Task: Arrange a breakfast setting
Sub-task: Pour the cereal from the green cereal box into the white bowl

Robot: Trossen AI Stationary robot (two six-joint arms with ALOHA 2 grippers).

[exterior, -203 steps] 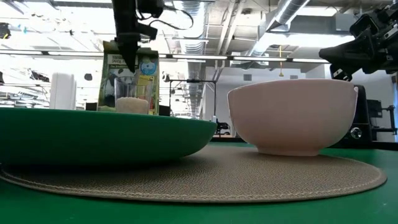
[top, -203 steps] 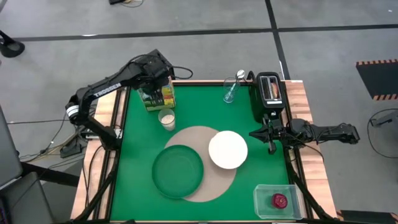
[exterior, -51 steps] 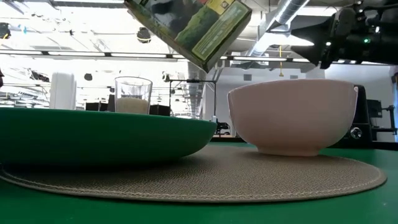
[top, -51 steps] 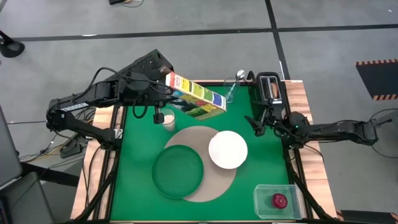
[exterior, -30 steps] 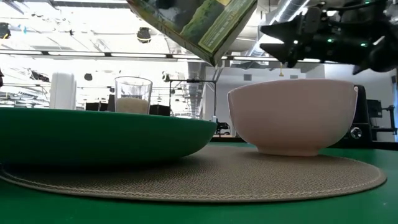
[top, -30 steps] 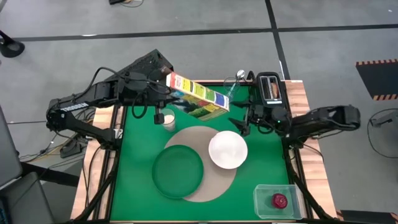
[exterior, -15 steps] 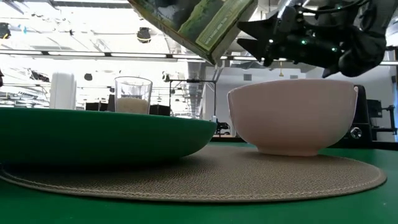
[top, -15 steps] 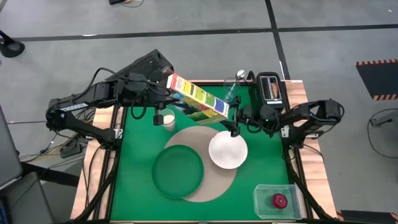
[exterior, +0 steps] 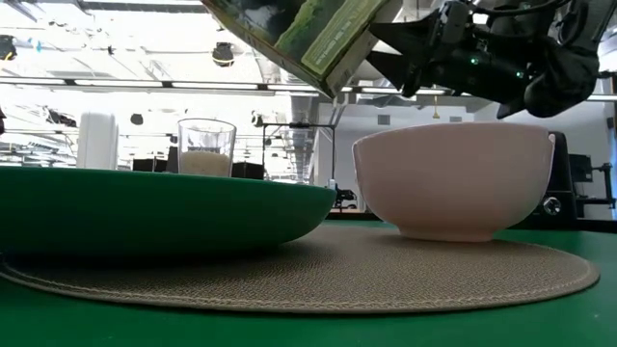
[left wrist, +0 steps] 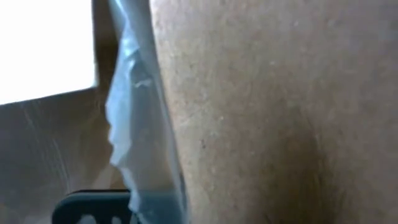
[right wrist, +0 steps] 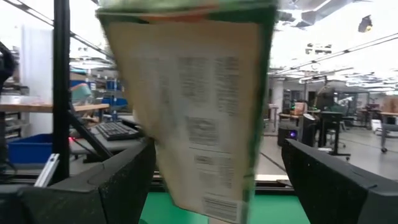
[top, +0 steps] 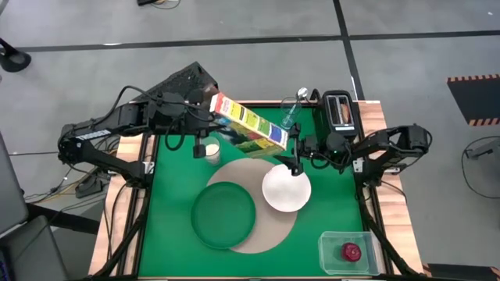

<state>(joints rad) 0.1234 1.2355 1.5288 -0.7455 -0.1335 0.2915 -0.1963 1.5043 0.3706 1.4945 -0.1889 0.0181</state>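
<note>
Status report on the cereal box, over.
Left claw shut on cereal box, tilted above the table. Right claw open around its lower end. White bowl below, nothing blocking.

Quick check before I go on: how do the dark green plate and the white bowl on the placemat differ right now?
The dark green plate is wide and shallow; the white bowl is narrower and much deeper, as the low view shows. The plate has nothing above it, while the tilted cereal box and the open right gripper hang by the bowl's far rim. Both sit upright on the round placemat, and from above both look empty.
</note>
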